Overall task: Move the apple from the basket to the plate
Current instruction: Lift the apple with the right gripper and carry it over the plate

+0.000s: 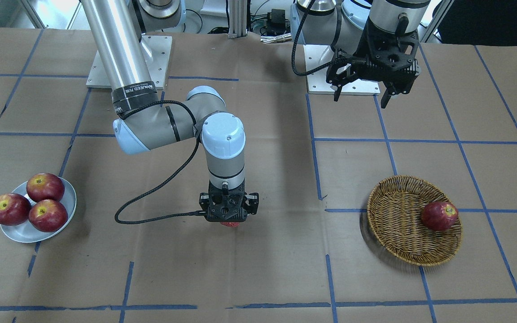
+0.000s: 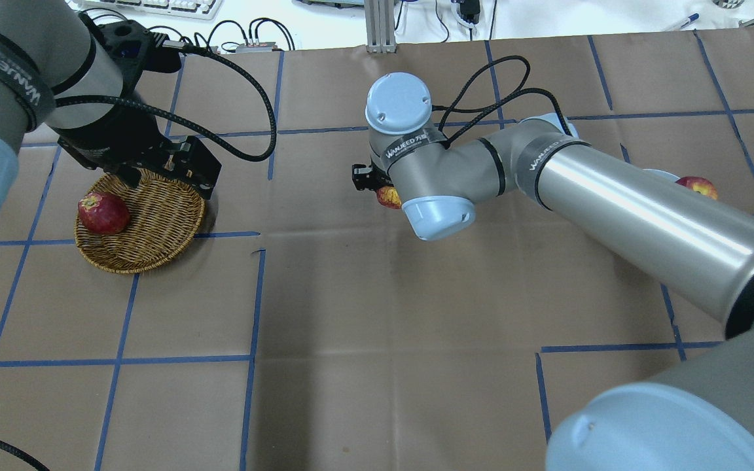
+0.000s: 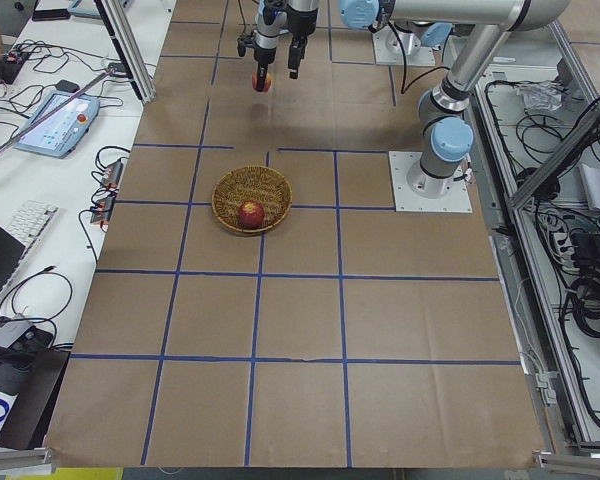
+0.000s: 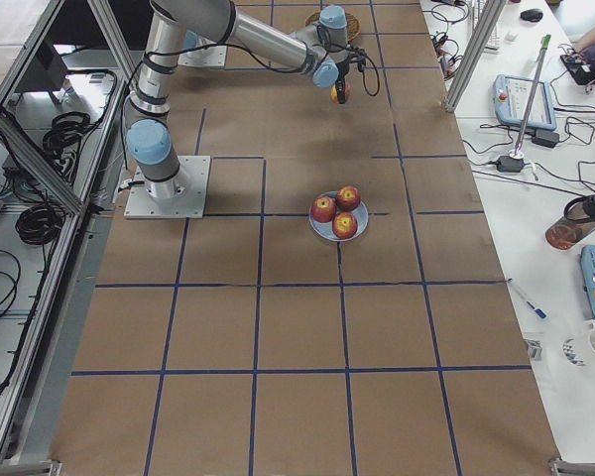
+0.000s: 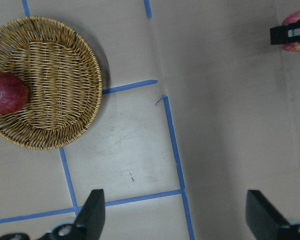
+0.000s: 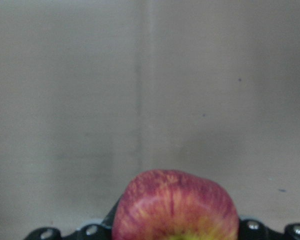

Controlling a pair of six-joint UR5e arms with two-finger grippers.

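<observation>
Carrying apple [image 6: 175, 207] clamped in right tool [image 1: 228, 219] above tabletop [image 1: 263, 269], well short of plate [image 1: 20, 234], with left tool [image 1: 361, 99] gaping idle farther from plate; risks roll-off at release, given three apples [image 1: 45, 186] already crowding plate.

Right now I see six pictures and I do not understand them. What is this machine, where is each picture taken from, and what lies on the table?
These are two robot arms at one table, each ending in a two-finger gripper. Four pictures come from fixed cameras: one facing the robot, one behind it, one at each table end. The last two come from cameras on the wrists. The table is covered with brown paper and blue tape lines. On it stand a wicker basket with one red apple inside and a plate carrying three apples. The right gripper is shut on the apple, streaky red and yellow, held over the table's middle. The left gripper hangs open and holds nothing.
</observation>
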